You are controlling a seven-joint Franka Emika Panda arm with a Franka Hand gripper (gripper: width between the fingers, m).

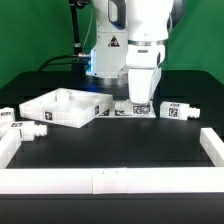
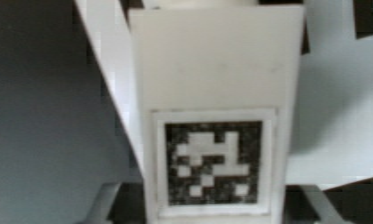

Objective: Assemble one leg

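In the wrist view a white blocky leg (image 2: 204,110) with a black-and-white tag fills the middle and runs lengthwise between my jaws. My gripper (image 2: 209,205) has one grey finger (image 2: 115,200) against each long side of it, and looks shut on it. In the exterior view my gripper (image 1: 140,100) is down low over the marker board, and the held leg shows beneath it. Other legs lie at the exterior view's right (image 1: 176,110) and far left (image 1: 28,128).
The large square white panel (image 1: 40,104) with a raised rim lies at the exterior view's left of my gripper. The marker board (image 1: 122,109) lies beside it. A low white wall (image 1: 110,182) runs along the front of the dark table, with side pieces at both ends.
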